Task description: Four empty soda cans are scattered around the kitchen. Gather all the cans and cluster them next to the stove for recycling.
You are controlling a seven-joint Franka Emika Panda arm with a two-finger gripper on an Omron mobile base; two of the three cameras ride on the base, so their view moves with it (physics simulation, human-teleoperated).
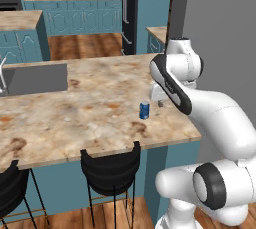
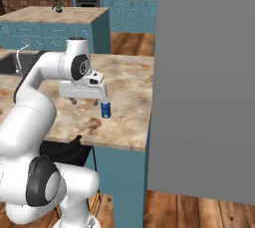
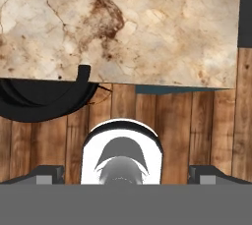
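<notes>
One blue soda can (image 1: 144, 110) stands upright on the marble counter (image 1: 90, 108) near its front edge, just left of the gripper (image 2: 83, 101), whose fingers are spread wide with nothing between them. Left base view adds a black stool (image 1: 111, 173) under the counter; right base view shows a potted plant (image 2: 59, 6) on the far island.

A marbled counter (image 1: 90, 108) carries a grey sink (image 1: 35, 79), with two black stools (image 1: 111, 168) tucked below on the wooden floor (image 3: 216, 130).
</notes>
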